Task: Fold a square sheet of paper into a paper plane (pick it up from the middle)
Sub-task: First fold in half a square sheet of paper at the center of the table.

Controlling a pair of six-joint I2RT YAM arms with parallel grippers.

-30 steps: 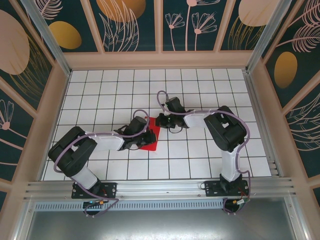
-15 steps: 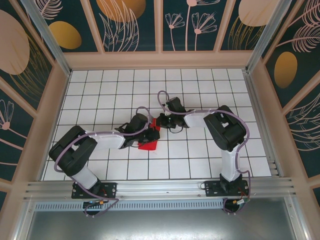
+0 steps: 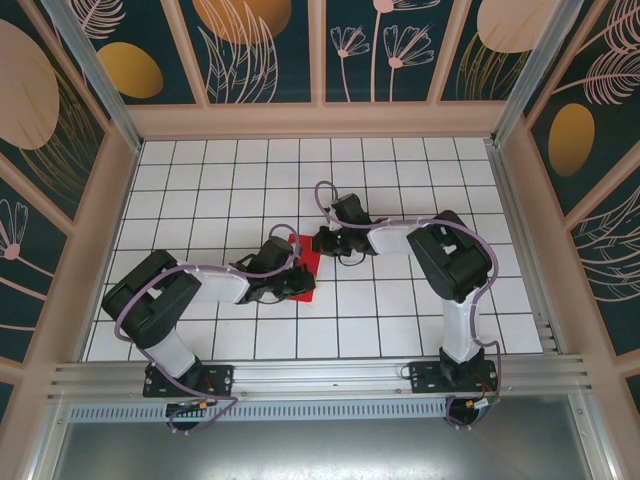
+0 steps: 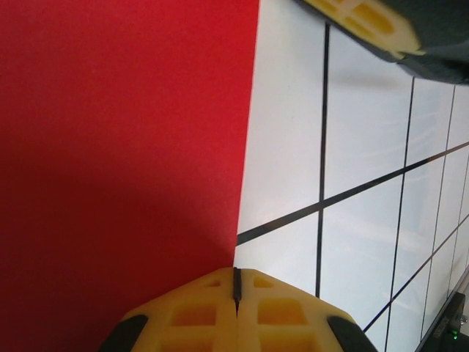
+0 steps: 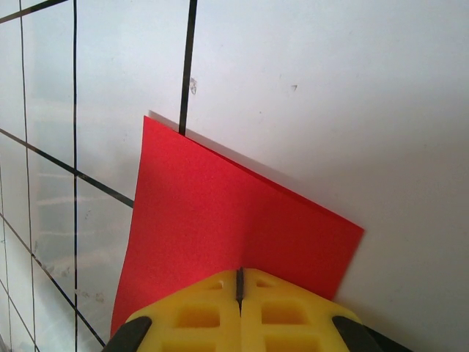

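Left claw (image 4: 236,282) and right claw (image 5: 239,282) crowd the red sheet (image 3: 308,265).

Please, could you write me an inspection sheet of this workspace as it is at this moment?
Surface: white gridded table, a few small marks.
Job's things: red sheet of paper flat on the table, mid-surface.
Clutter: nothing seen.
Tools: left tool shut, tips at the paper's edge; right tool shut, tips over the paper.
Cables: purple cables along both arms.
Surroundings: leaf-patterned walls; metal rail at the near edge.
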